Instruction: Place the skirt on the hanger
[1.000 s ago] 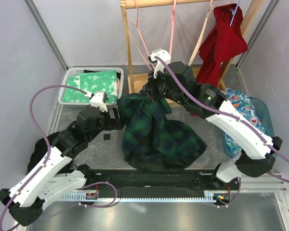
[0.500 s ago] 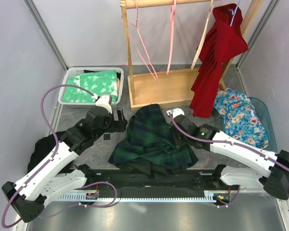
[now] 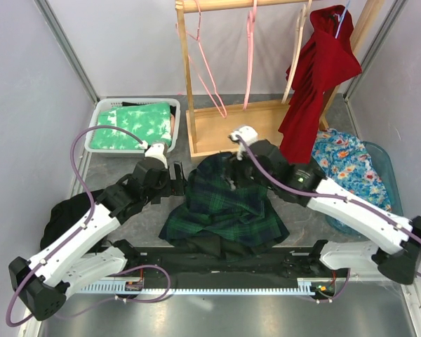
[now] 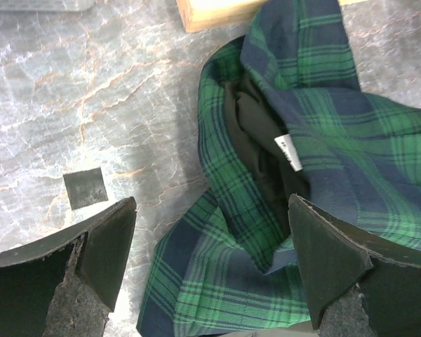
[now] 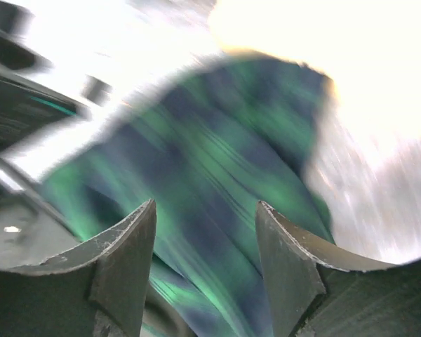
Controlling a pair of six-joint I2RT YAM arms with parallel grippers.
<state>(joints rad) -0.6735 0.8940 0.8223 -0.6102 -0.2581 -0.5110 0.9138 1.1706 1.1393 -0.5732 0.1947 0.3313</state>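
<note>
Two sets of jaws, both spread, neither gripping: left gripper point(image 4: 210, 214) low beside the skirt point(image 3: 224, 207), right gripper point(image 5: 205, 217) just above its top fold. Lay heaped on the table point(image 4: 126, 84) before the wooden rack point(image 3: 217, 126), off the pink hanger point(image 3: 209, 77). Judged light, limp, prone to sagging; best pinched at the waistband near the label point(image 4: 289, 152).

The right hand point(image 5: 205, 206) has opened, and the skirt point(image 3: 224, 207) has dropped.

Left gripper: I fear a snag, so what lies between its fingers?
Left wrist view: bare table with a small black square, then the skirt's plaid edge.
</note>
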